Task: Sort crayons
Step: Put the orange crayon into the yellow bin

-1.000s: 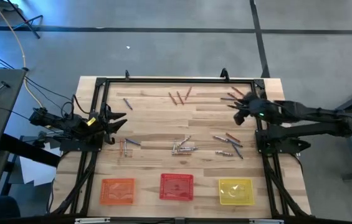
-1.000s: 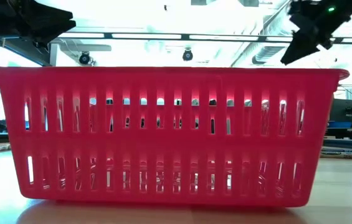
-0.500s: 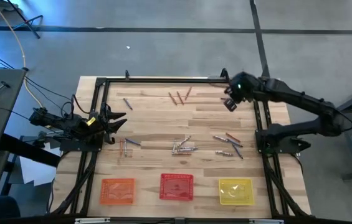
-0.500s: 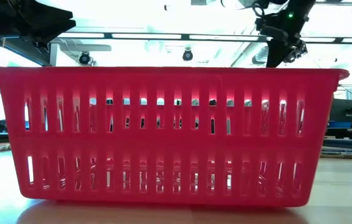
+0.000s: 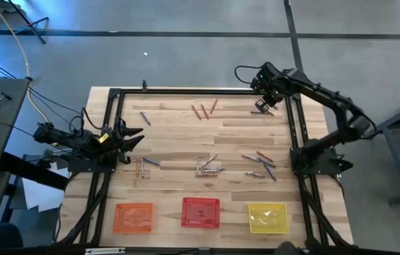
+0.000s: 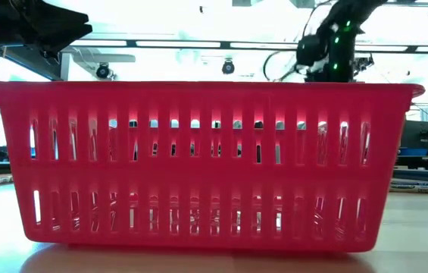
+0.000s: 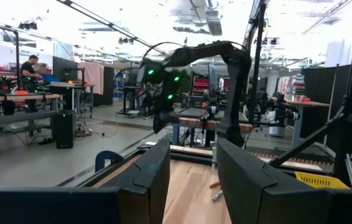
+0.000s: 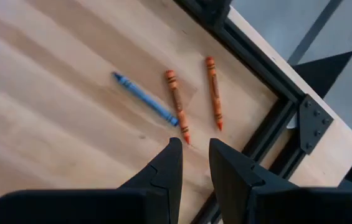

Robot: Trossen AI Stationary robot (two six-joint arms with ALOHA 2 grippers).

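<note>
- We saw the right gripper (image 5: pixel 263 106) at two o'clock, fingers slightly parted, empty, above two orange crayons (image 8: pixel 177 106) and a blue crayon (image 8: pixel 144 98);
- left gripper (image 5: pixel 137 134) at nine o'clock, parted, empty;
- other crayons (image 5: pixel 209 166) centre.

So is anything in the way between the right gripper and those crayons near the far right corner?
Nothing visible. The right gripper hangs open above bare wood, with two orange crayons and a blue crayon lying just ahead of its fingertips.
</note>
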